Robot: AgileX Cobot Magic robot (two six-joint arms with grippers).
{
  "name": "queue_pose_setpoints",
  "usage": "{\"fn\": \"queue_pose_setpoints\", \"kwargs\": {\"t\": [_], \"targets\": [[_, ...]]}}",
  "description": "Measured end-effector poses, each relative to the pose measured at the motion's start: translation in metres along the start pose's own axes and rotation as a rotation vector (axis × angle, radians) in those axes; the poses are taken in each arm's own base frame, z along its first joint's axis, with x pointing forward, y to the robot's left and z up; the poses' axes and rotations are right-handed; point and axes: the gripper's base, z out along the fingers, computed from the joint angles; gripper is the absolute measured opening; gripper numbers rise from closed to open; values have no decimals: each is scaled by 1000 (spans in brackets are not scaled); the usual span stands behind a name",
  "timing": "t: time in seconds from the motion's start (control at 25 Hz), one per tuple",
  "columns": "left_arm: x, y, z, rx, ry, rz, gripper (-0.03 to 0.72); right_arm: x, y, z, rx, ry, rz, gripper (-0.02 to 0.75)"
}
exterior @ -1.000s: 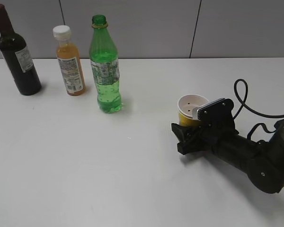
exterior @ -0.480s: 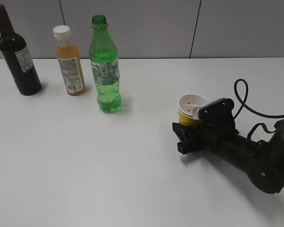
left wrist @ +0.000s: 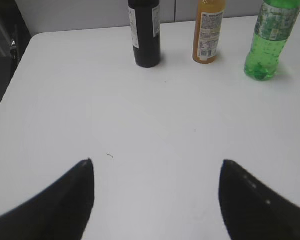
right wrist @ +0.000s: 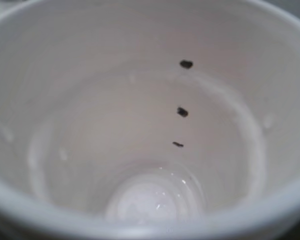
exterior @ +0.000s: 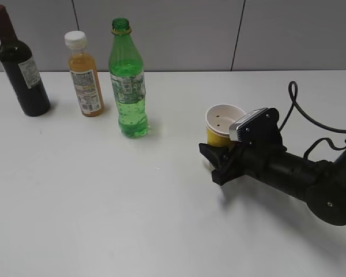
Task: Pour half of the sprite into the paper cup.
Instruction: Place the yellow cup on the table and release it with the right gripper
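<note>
The sprite (exterior: pixel 128 86), a tall green bottle with a green cap, stands upright at the back of the white table; it also shows in the left wrist view (left wrist: pixel 270 45). The yellow paper cup (exterior: pixel 222 118) is upright to its right, held in my right gripper (exterior: pixel 218 154), which is shut on its lower wall. The cup's white inside (right wrist: pixel 140 125) fills the right wrist view, with three dark specks on the wall and no liquid; the fingers are hidden there. My left gripper (left wrist: pixel 156 160) is open and empty over bare table and is out of the exterior view.
A dark wine bottle (exterior: pixel 22 69) and an orange juice bottle (exterior: pixel 85 81) with a white cap stand left of the sprite. Both also show in the left wrist view: wine (left wrist: pixel 144 30), juice (left wrist: pixel 209 30). A black cable (exterior: pixel 294 109) loops behind the right arm.
My right gripper has moved left toward the sprite, carrying the paper cup with it. The bottles have not moved.
</note>
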Motion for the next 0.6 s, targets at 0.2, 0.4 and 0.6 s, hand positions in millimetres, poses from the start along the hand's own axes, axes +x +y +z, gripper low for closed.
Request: {"fn": "queue_pose_setpoints", "kwargs": {"t": [0.2,0.4,0.6], "targets": [[0,0,0,0,0,0,589,-7,18,7,-250,-23,-132,445],[0,0,0,0,0,0,589,-17,31,15,-457,-47,-181,445],[0,0,0,0,0,0,589,-25,41,24,-574,-41,-221,445]]}}
